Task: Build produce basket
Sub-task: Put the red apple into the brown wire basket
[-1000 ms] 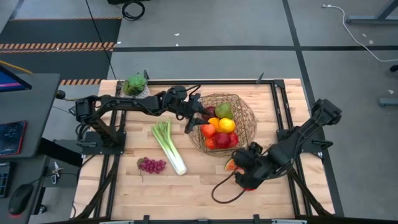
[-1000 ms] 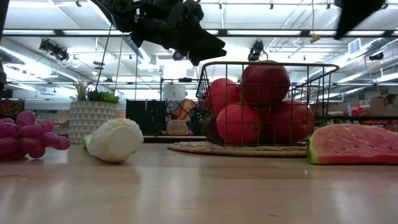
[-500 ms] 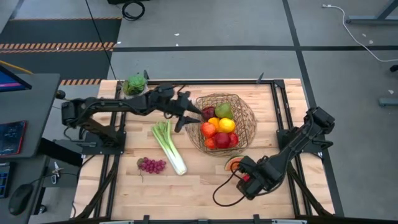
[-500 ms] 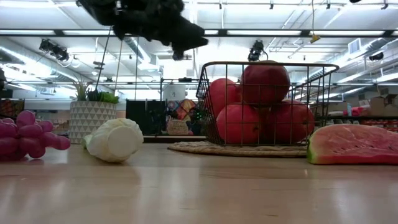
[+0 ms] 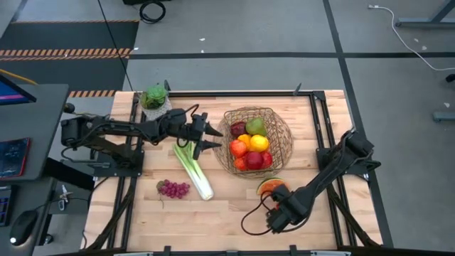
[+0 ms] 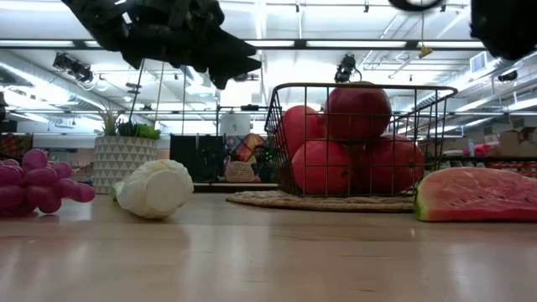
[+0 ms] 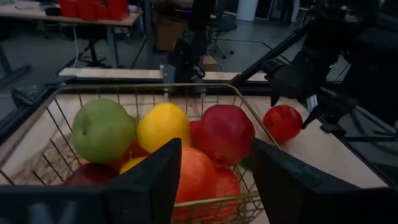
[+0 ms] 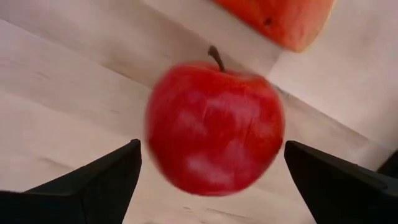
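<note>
The wire basket (image 5: 284,135) stands right of the table's middle, holding red apples, an orange, a lemon and a green pear (image 7: 102,129). Left of it my left gripper (image 5: 210,137) hovers open and empty, pointing at the basket. A leek (image 5: 192,167) and purple grapes (image 5: 173,188) lie on the table at near left. A watermelon slice (image 5: 269,186) lies just in front of the basket. My right gripper (image 5: 281,212) points down, open, over a red apple (image 8: 214,118) that rests on the table. Its fingers (image 8: 93,180) stand either side of the apple, apart from it.
A small green plant in a white pot (image 5: 153,97) stands at the far left. A black cable (image 5: 250,220) loops in the air beside my right gripper. Bare wood lies along the near edge (image 5: 213,227).
My left gripper has drawn back from over the basket toward the table's left, still open and empty. My right gripper has sunk toward the table and shifted toward the near edge, rolling about as it came down, its fingers staying open.
</note>
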### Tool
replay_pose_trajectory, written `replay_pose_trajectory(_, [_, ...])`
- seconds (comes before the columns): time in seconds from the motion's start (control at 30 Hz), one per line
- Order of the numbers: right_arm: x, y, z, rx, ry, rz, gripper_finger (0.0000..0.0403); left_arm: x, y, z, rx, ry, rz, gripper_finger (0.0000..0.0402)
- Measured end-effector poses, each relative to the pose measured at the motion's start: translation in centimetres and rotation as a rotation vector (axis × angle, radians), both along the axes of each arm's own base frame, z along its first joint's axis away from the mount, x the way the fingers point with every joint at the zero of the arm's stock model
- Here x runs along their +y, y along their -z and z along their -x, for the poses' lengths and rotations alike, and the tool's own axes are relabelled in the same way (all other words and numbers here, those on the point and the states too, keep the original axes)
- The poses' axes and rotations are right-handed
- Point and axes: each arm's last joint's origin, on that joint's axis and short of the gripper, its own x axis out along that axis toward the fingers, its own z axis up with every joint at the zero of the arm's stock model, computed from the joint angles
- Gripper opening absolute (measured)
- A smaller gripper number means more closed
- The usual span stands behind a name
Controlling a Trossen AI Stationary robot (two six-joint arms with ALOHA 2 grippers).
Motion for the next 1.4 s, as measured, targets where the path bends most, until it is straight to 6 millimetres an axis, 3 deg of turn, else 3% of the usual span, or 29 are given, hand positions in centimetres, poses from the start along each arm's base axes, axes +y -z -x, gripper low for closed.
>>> replay_pose_trajectory(0.3, [0.7, 2.5, -0.4, 0.12, -0.035, -0.032, 0.0399, -2.4, 0.2, -0.3, 0.022, 0.088, 0.022, 0.0198])
replay_pose_trajectory(0.6, [1.0, 3.1, 0.0, 0.103, -0.082, -0.001, 0.0399, -4.5, -0.1, 0.3, 0.062, 0.159, 0.026, 0.0193])
replay_pose_trajectory(0.97, [0.7, 2.9, 0.1, 0.098, -0.187, 0.028, 0.0376, -5.1, -0.3, 0.9, 0.106, 0.179, 0.031, 0.0196])
replay_pose_trajectory(1.13, [0.3, 2.1, 0.2, 0.068, -0.226, 0.055, 0.0376, -4.9, -0.1, 0.9, 0.125, 0.171, 0.034, 0.0194])
replay_pose_trajectory(1.4, [-0.7, -2.6, 1.5, -0.203, -0.348, 0.228, 0.0375, -4.8, 0.1, 0.9, 0.128, 0.135, -0.027, 0.0198])
